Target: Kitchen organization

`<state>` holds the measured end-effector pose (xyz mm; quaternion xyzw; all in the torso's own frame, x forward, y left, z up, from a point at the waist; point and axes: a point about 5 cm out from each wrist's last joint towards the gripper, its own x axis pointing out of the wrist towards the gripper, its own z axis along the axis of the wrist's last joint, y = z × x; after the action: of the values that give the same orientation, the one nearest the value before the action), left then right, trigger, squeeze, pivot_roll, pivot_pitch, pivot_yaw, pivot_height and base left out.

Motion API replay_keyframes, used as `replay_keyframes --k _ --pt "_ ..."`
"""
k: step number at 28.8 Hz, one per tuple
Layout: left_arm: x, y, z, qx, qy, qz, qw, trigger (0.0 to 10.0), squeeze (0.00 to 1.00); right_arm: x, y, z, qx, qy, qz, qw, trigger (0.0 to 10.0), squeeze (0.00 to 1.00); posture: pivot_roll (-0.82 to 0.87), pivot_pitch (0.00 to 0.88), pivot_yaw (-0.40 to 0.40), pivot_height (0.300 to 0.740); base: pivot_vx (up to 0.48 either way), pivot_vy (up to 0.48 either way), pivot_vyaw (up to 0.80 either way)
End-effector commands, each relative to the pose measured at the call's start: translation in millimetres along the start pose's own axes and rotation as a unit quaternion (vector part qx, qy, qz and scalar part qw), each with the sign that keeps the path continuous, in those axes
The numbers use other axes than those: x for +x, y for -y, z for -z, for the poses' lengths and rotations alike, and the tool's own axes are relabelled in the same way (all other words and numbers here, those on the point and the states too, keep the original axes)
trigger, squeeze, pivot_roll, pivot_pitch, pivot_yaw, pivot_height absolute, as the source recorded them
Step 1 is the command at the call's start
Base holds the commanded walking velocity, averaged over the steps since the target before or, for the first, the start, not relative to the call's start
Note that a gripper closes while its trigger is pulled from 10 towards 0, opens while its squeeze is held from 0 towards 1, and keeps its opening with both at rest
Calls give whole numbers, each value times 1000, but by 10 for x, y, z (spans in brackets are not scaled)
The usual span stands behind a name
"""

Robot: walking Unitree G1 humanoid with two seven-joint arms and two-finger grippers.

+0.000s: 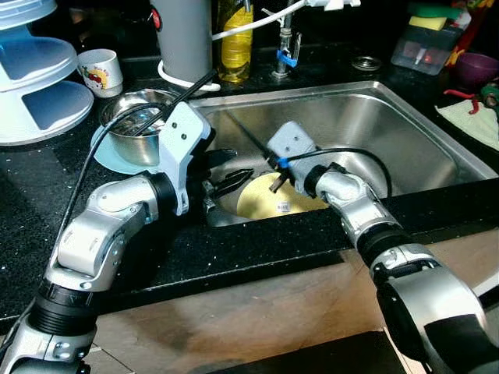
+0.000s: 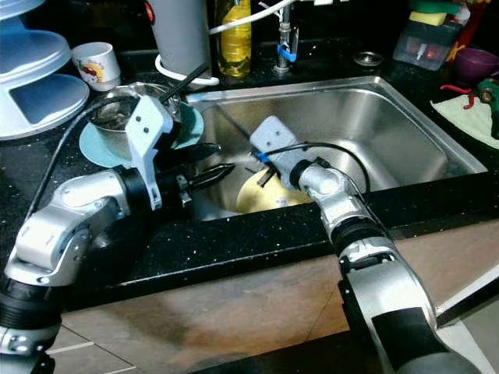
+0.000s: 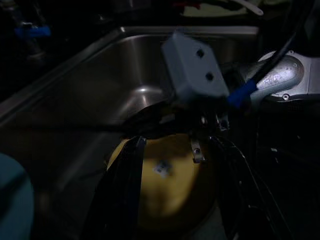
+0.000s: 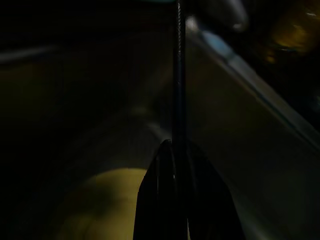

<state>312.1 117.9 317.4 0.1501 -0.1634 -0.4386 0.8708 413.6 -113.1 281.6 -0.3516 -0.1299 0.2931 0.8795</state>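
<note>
Both arms reach into the steel sink [image 1: 405, 132], which is set in a black counter [image 1: 257, 249]. A yellow plate [image 1: 269, 201] lies on the sink floor near the front left corner, with a small white sticker on its face.

The left gripper [image 1: 234, 183] hangs over the plate's left edge. In the left wrist view its fingers [image 3: 131, 170] stand apart, one on each side of the plate, holding nothing.

The right gripper [image 1: 274, 181] sits just above the plate's far edge. In the right wrist view its fingers [image 4: 170, 200] are pressed together around a thin dark rod [image 4: 178, 75] that runs up and away from them. That view is very dark, so what the rod is stays unclear; it may be the thin black stick [image 1: 248, 139] slanting across the sink's back left part.

On the counter left of the sink, a steel bowl [image 1: 139, 125] rests on a light blue plate [image 1: 105, 156], with a white cup [image 1: 100, 72] behind it. A bottle [image 1: 235, 43] of yellow liquid stands by the tap [image 1: 285, 47].
</note>
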Motion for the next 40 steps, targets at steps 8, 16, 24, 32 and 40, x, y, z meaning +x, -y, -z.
replay_keyframes --k 8,16,24,32,40 --pt "-48 97 125 12 -50 36 998 10000 0 -46 -143 270 -65 -100 -61 991 10000 0 58 294 -1 740 0 0 0" --pt "-53 111 171 17 -61 39 997 10000 0 -60 -113 287 -64 -108 -57 990 10000 102 57 285 2 740 0 0 0" --pt "-35 106 170 20 -61 39 997 10000 0 -58 -73 274 -69 -110 -41 991 10000 1000 56 282 5 740 0 0 0" --pt "-44 53 107 -8 -38 10 999 10000 0 -56 149 108 -48 -68 34 996 10000 0 56 278 1 740 0 0 0" --pt "-318 -235 -206 -48 51 -98 993 10000 0 -160 545 -237 54 72 154 984 10000 0 58 263 -14 740 0 0 0"
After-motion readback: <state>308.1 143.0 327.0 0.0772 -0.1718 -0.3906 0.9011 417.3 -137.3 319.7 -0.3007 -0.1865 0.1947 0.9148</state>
